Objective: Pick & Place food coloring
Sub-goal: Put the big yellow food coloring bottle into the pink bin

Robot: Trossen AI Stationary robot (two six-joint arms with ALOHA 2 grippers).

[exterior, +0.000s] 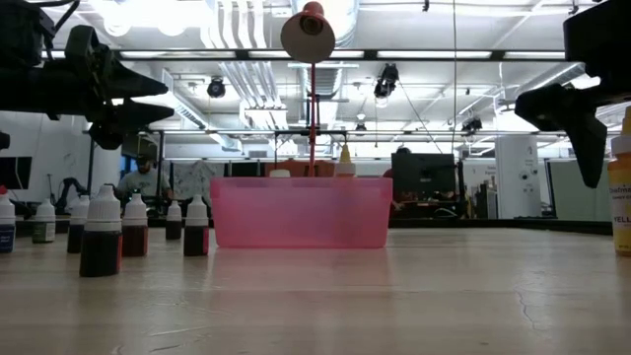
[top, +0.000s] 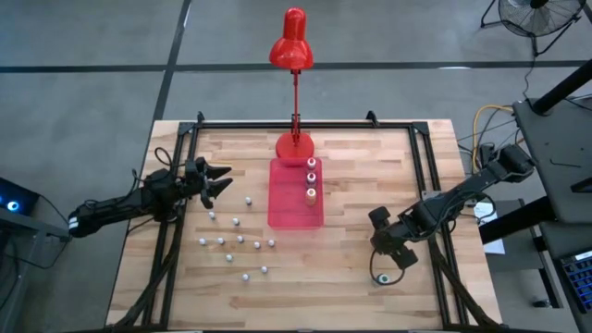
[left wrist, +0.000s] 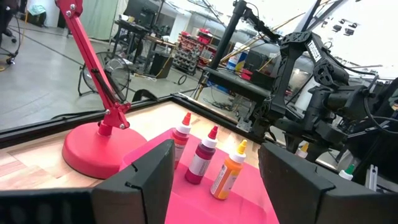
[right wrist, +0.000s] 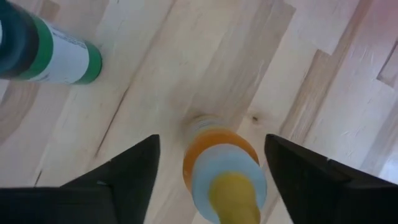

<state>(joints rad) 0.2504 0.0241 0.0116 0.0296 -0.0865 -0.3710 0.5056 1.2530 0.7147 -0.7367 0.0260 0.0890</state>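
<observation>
A yellow-capped food coloring bottle (right wrist: 222, 177) stands upright on the table near the right edge, also at the low view's right edge (exterior: 621, 187). My right gripper (right wrist: 211, 140) points down over it, open, one finger on each side and a gap to both. My right gripper (top: 393, 250) hides this bottle in the high view. A green-banded bottle (right wrist: 53, 55) is beside it on the table (top: 380, 277). Three colored-cap bottles (top: 312, 178) stand in the red tray (top: 287, 208). Several small whitish-capped bottles (top: 236, 242) stand at mid-left. My left gripper (top: 220, 180) waits open, level, at the left.
A red desk lamp (top: 294, 143) stands with its base at the tray's far end, its head (exterior: 308, 30) above the tray. A black frame (top: 305, 126) runs along the table's far and side edges. Bare wood lies between the tray and my right gripper.
</observation>
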